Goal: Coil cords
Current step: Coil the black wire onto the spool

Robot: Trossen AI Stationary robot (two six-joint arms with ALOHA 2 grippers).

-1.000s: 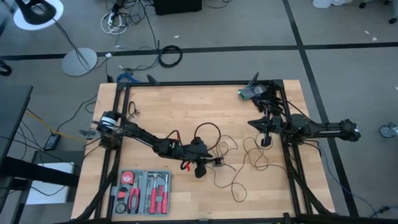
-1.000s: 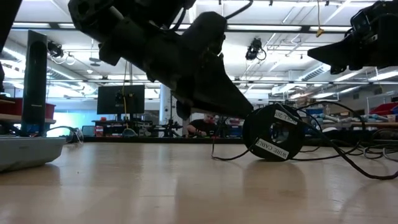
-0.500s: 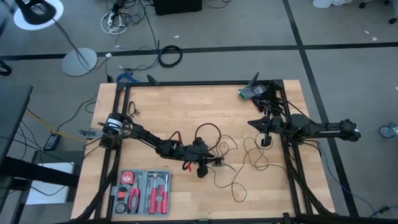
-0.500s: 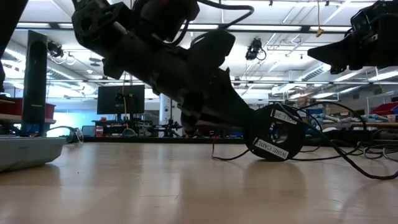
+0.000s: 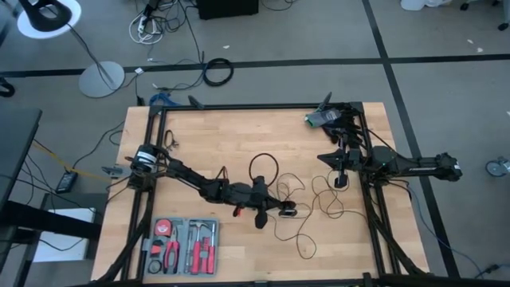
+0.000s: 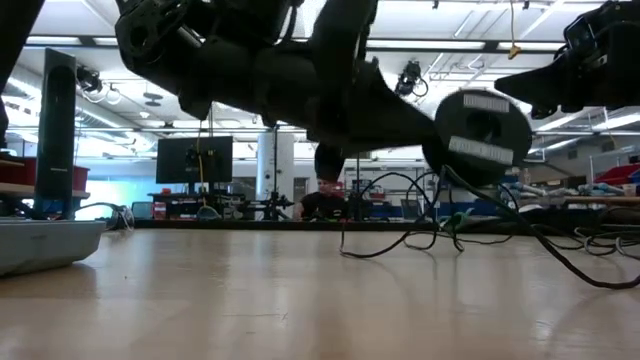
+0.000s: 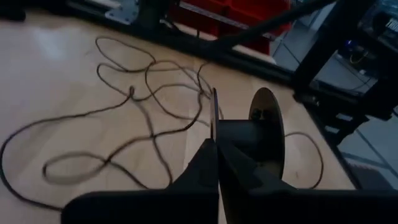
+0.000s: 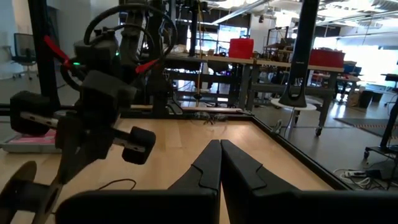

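The cords are one thin black cord (image 5: 312, 201) lying in loose loops on the wooden table (image 5: 199, 135), joined to a round black spool (image 6: 487, 135). In the left wrist view the loops (image 7: 124, 112) spread beyond the spool (image 7: 266, 134). My left gripper (image 5: 279, 211) is at mid-table, nearly level, shut on the spool. From the spool the cord hangs down (image 6: 440, 215) onto the table. My right gripper (image 8: 221, 163) is shut on nothing and waits at the table's right edge (image 5: 341, 180). My left gripper pinches the spool's far flange (image 7: 214, 115) between its two fingers, at the flange's rim. The fingers come nearly level, from the table's left. The spool is lifted clear of the table, its flanges upright, and the cord trails slack below it.
A tray of red-handled tools (image 5: 182, 245) sits at the near left corner. A green-tinted device (image 5: 320, 119) lies at the far right corner. The black frame (image 5: 374, 231) borders the table. Bare wood lies far left of the loops.
My left gripper has shut on the spool's flange and tipped upward a little, from a slant to nearly level. The spool, which stood on the table, is now lifted clear and has shifted a little toward the table's right edge, drawing some cord up with it.
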